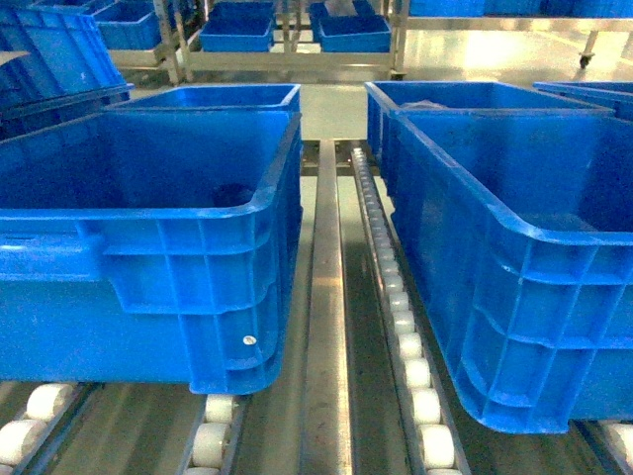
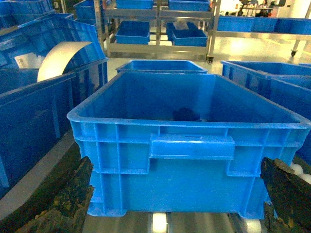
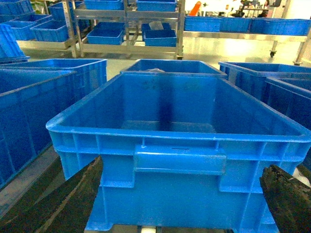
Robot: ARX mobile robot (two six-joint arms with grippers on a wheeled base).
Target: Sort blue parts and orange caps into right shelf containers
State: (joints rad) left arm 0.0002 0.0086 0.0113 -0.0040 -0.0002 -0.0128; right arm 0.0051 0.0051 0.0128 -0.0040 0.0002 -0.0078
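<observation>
Two grippers, left and right, both spread wide, hold nothing; you've one dark item in the left bin, right bin looks bare, progress unclear.

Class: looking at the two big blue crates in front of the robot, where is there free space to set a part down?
The right crate shows a bare floor. The left crate is bare except for a dark object near its far wall. The strip between them holds a roller rail.

No text, label or number on any crate is legible.
</observation>
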